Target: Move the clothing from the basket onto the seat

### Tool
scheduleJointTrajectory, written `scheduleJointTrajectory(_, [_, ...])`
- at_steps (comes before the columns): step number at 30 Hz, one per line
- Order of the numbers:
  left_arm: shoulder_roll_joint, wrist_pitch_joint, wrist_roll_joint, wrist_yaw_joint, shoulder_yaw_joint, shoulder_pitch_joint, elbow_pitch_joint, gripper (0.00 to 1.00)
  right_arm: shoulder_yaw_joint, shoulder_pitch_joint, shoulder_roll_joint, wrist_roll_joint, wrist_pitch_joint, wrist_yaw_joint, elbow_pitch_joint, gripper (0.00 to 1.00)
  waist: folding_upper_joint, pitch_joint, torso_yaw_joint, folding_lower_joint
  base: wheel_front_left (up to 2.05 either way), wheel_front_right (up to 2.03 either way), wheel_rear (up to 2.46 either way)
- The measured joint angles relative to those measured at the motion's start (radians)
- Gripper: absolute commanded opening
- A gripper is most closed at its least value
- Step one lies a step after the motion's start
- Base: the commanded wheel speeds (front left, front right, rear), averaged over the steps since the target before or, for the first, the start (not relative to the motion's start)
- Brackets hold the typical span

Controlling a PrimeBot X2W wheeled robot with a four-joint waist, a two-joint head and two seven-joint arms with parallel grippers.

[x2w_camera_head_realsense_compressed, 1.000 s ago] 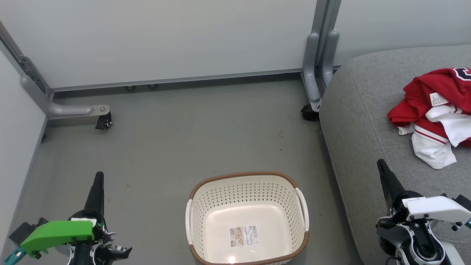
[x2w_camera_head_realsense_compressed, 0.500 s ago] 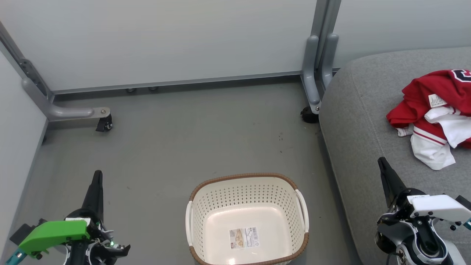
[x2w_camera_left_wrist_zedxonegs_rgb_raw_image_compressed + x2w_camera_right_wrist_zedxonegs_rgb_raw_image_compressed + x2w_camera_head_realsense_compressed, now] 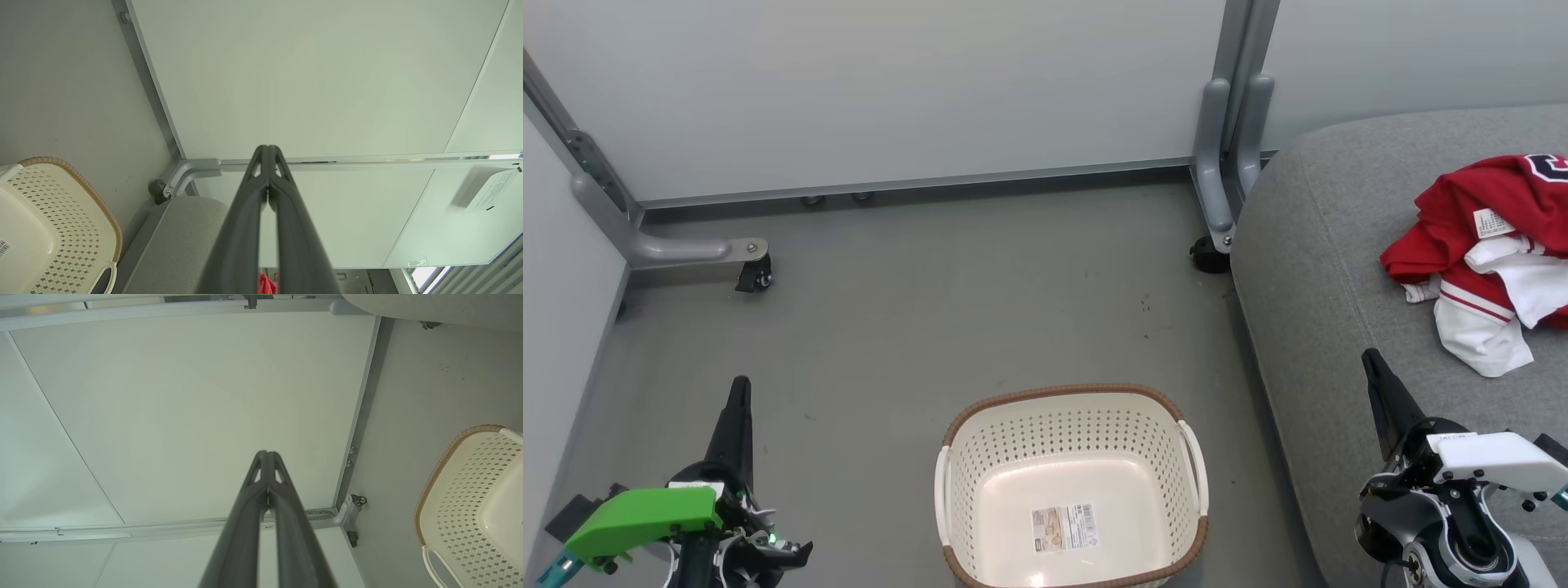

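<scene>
Grey floor (image 3: 931, 310) under basket (image 3: 1062, 426), pale walls (image 3: 890, 90)

Lighting is bright, even and diffuse, apparently from overhead, and shadows are soft throughout. The head view is sharp. A small glare patch sits low on the glossy base of the basket (image 3: 1068, 433), and a thin dark shadow lies on the floor (image 3: 931, 310) beneath the partition panel (image 3: 890, 90). Both wrist views carry a greenish cast and show wide-angle stretching toward the edges. In the left wrist view, a window (image 3: 421, 275) at the lower right is blown out to white.
</scene>
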Motion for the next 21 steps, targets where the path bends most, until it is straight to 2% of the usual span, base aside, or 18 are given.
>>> scheduleJointTrajectory(21, [-0.003,0.001,0.000,-0.001,0.004,0.000,0.000,0.00,-0.008,0.000,0.004,-0.007,0.007,0.000,0.000,0.00,0.0000,0.000,0.000,0.0000,0.00,0.00,0.00])
